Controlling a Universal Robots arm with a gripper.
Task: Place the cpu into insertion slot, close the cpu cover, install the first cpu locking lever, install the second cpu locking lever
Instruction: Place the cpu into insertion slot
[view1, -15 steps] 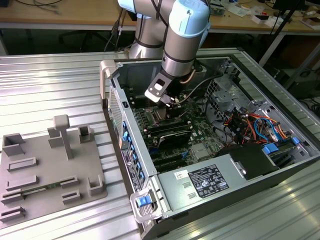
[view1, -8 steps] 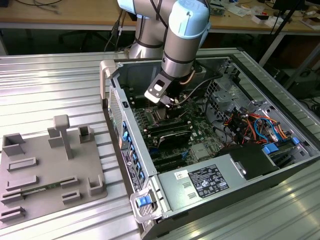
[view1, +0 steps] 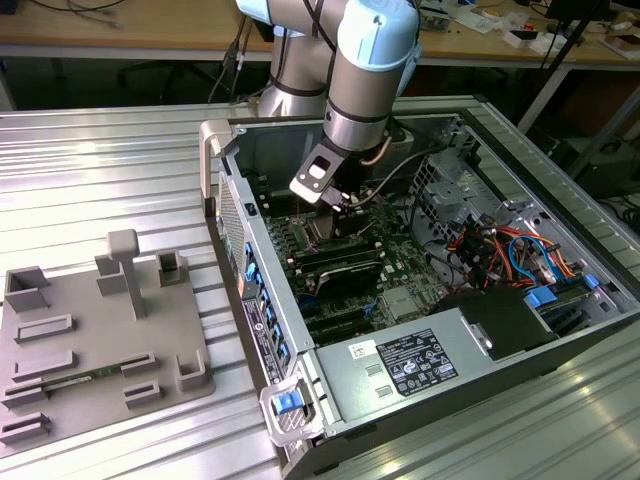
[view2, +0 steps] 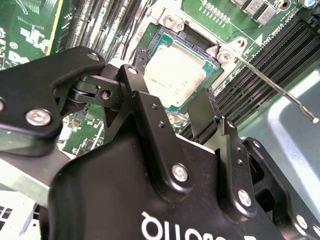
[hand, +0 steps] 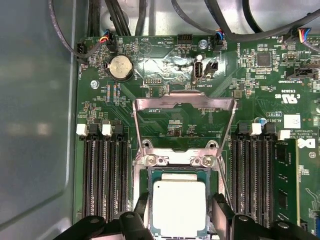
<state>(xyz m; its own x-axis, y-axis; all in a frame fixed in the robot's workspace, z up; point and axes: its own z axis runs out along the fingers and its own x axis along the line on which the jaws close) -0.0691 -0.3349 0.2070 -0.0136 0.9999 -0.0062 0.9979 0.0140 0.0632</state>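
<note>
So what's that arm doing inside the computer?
A robot arm is reaching into an open computer case. Its gripper hangs right over the cpu, which lies in the insertion slot on the green board. The cpu cover is swung up and open, so the chip is not yet covered.

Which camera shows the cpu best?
The first wrist view: the cpu shows face-on, nearly whole. In the second wrist view it is slanted, a corner behind the gripper. The exterior view has the arm over that spot.
</note>
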